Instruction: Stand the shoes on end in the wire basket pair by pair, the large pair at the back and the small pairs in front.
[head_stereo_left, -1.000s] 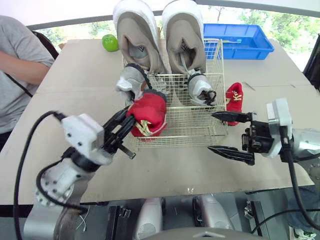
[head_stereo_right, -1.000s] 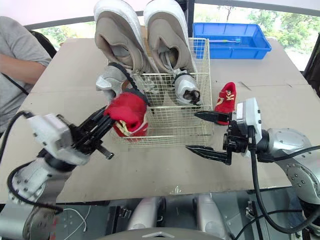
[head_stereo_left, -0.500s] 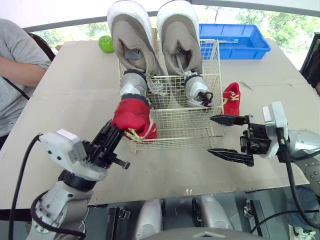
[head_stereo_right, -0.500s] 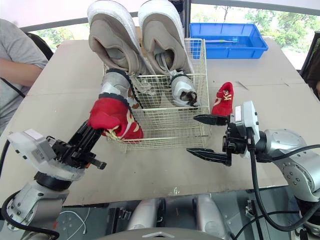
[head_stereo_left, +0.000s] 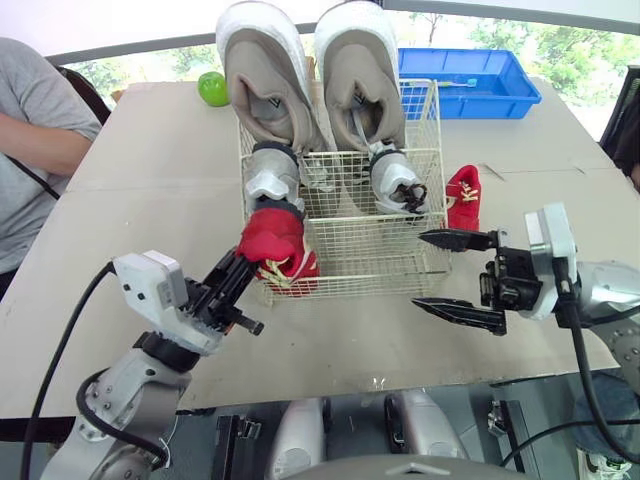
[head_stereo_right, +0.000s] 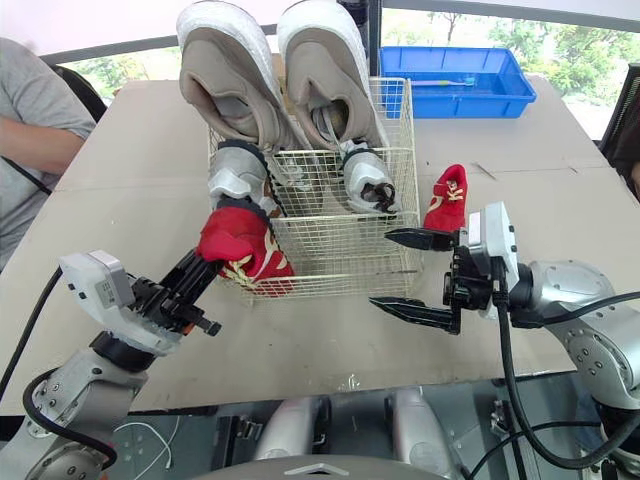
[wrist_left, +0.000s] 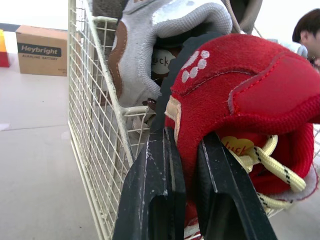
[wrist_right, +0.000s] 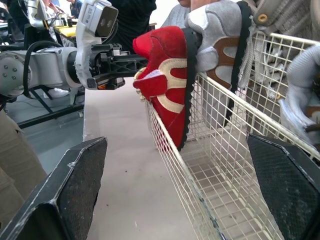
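The left gripper is pinching a red shoe between narrowly set jaws. The shoe is riding just past the fingertips, tilted, at the front left corner of the wire basket. Directly beyond those jaws a grey shoe is standing on end. Farther back the large pair is filling the rear row, with the other grey shoe in front of its right shoe.

The right gripper is hovering with its jaws spread wide and gripping nothing, fingertips pointing at the basket's front right corner. Just beyond its farther finger, the second red shoe is lying on the table beside the basket.

Judging by this, the last small pair is going in. The held shoe is probably needing a short drop inside the front wall, ahead of the grey shoe, before the jaws are opening. The right jaws are then looking best placed for the second red shoe.

The left wrist view is showing the grip itself: both fingers are squeezing the shoe's rim beside its yellow lace. The right wrist view is showing the black sole lying along the basket's wire wall. Whether the shoe is fully inside is hard to tell.
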